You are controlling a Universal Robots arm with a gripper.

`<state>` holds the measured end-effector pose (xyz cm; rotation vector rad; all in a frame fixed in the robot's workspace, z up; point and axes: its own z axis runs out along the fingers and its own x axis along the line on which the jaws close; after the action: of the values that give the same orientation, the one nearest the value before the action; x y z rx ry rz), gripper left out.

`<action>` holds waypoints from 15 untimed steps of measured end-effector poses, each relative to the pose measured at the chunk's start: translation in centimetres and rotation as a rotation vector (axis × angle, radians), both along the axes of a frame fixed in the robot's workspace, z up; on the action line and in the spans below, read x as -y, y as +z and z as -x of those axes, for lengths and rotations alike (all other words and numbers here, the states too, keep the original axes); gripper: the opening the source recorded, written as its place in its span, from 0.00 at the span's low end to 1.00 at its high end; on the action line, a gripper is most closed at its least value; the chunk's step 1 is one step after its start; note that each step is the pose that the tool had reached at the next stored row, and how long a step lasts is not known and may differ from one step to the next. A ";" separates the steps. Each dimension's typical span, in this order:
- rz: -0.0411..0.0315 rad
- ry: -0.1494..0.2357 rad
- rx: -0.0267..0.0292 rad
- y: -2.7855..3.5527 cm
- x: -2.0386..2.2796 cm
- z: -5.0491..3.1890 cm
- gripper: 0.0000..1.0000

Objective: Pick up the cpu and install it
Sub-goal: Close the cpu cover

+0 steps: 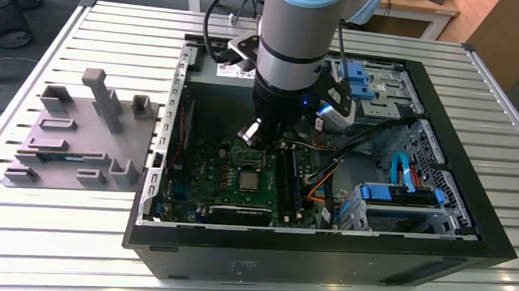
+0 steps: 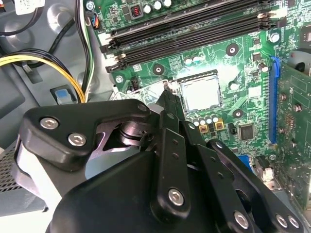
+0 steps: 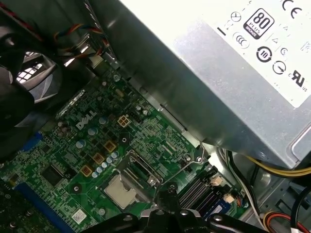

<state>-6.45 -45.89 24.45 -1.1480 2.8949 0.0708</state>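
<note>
inside the open computer case [image 1: 467, 243], the cpu [image 1: 250, 180] sits in the motherboard [image 1: 207, 173]

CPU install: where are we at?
Done, by the look of it: the cpu lies flat in its socket on the motherboard, silver top showing in both wrist views. In hand: nothing visible; the gripper sits just beside the socket. Left: whether the socket is latched can't be judged.

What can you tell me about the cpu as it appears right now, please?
The cpu is a small flat square chip with a shiny silver-grey metal top. It lies level in its socket on the green motherboard, framed by the socket's dark edge. The gripper hovers just beside it; whether they touch is unclear.
</note>
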 end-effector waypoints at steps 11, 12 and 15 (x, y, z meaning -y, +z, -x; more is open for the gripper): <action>0.0054 0.005 0.0001 -0.01 0.08 0.00 0.11; 0.0060 0.005 0.0001 0.00 0.07 0.00 0.11; 0.0066 0.005 0.0001 0.00 0.07 0.00 0.11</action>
<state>-6.45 -45.97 24.45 -1.1560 2.8946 0.0614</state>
